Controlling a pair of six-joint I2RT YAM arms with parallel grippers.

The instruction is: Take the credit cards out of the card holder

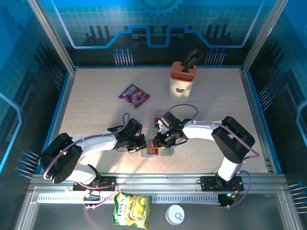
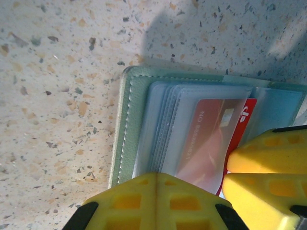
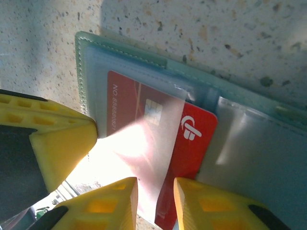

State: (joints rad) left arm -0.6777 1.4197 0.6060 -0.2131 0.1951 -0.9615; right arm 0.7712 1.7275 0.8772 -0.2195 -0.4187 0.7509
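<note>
The card holder lies open on the speckled surface, at the middle of its near part, between the two arms. In the left wrist view its grey-green stitched edge frames a stack of clear sleeves, and a red credit card sticks partway out of one sleeve toward the right. The left end effector is fully closed with nothing between its yellow fingers, and its tip rests on the near edge of the sleeves. The right end effector stands narrow, with the exposed end of the red card lying in the small gap between its fingers; I cannot tell whether the pads actually pinch the card. Further back on the surface a beige knife block stands upright, and a purple-red snack packet lies well apart to its left.
</note>
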